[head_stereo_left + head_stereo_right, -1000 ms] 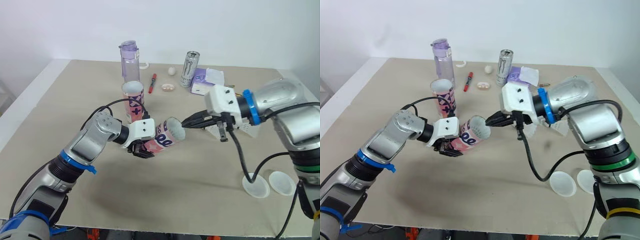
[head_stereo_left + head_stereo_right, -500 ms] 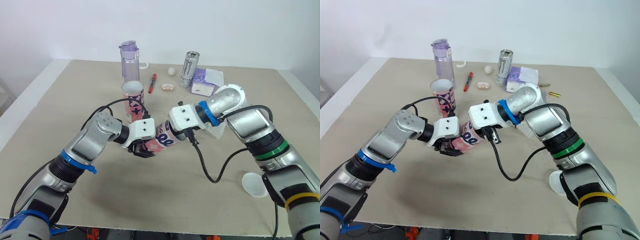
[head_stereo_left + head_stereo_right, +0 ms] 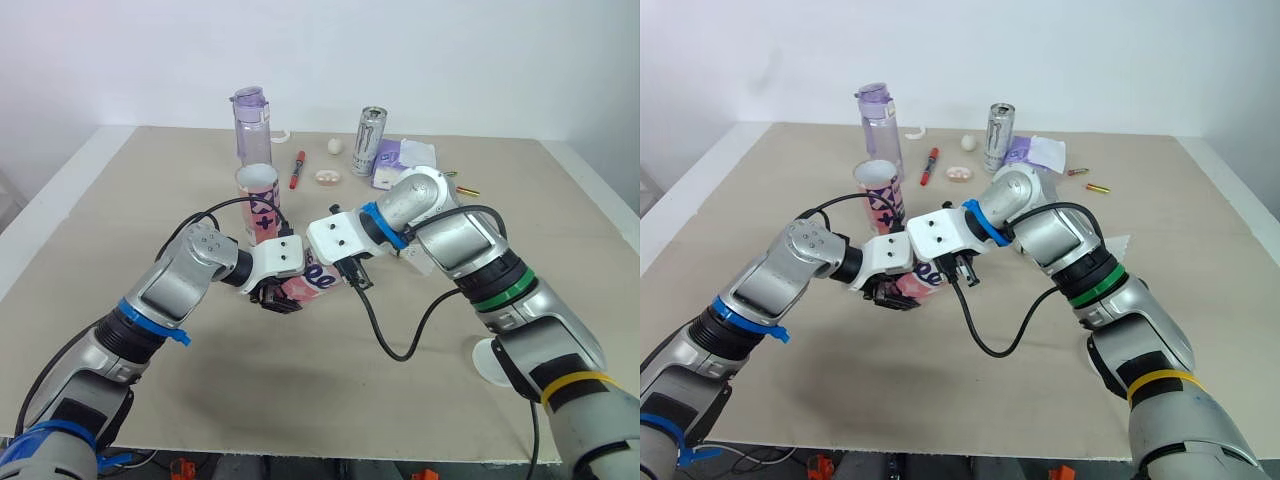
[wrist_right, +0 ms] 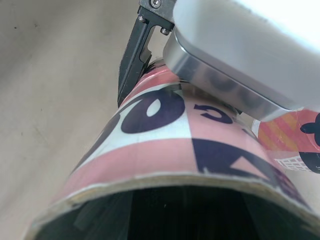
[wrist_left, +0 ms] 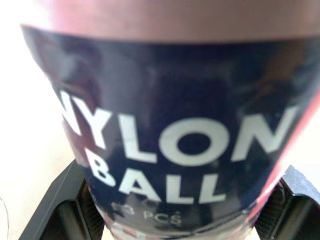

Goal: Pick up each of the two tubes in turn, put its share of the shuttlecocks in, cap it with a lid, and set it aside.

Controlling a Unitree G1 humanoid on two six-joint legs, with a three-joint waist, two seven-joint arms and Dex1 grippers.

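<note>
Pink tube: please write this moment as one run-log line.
left tool: shut on pink tube | right tool: at tube mouth | second tube: upright, uncapped

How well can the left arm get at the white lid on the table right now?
Probably not: the left end effector is shut on the pink tube, and the lid lies on the robot's right, beyond the right arm.
</note>
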